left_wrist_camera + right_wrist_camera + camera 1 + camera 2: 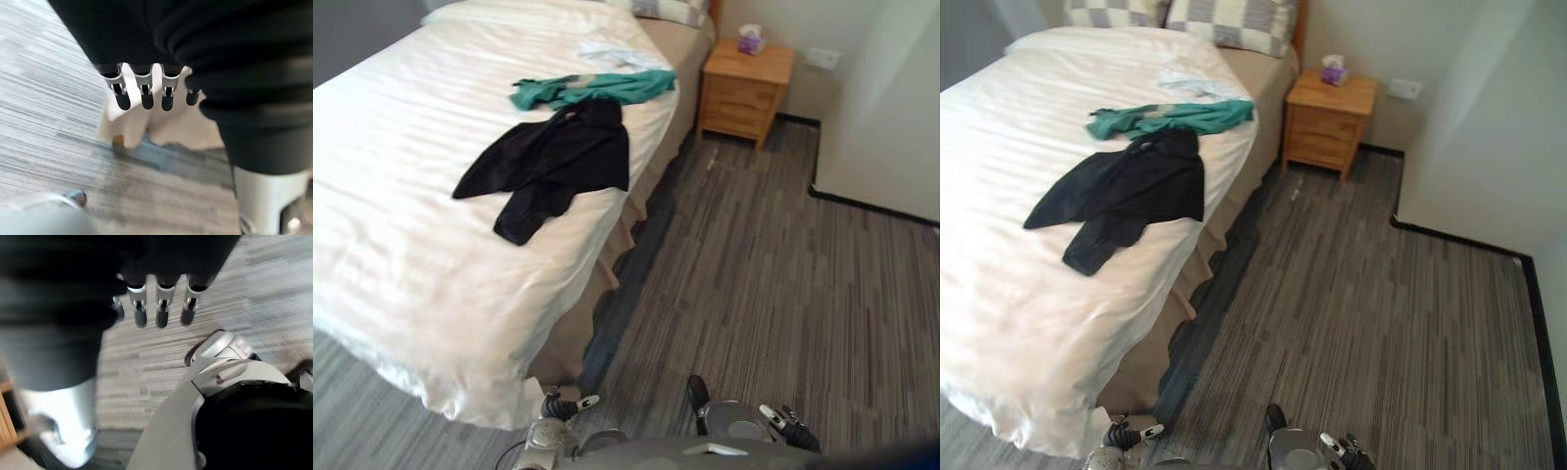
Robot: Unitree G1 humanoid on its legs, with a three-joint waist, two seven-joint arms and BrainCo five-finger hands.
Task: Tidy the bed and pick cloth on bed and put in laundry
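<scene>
A black garment (553, 162) lies spread on the white bed (401, 225), close to its right edge. Just beyond it a green garment (592, 89) lies stretched across the sheet, touching the black one. Farther up, a small white cloth (612, 54) is crumpled near the pillows (1234, 24). My left hand (143, 93) hangs low over the carpet by the bed's near corner, fingers straight and holding nothing. My right hand (162, 313) hangs over the carpet too, fingers straight and empty. Both hands are well short of the clothes.
A wooden nightstand (744, 90) with a tissue box (750, 39) stands at the head of the bed. A white wall (891, 108) with a dark skirting closes the right side. Striped grey carpet (754, 284) runs between bed and wall.
</scene>
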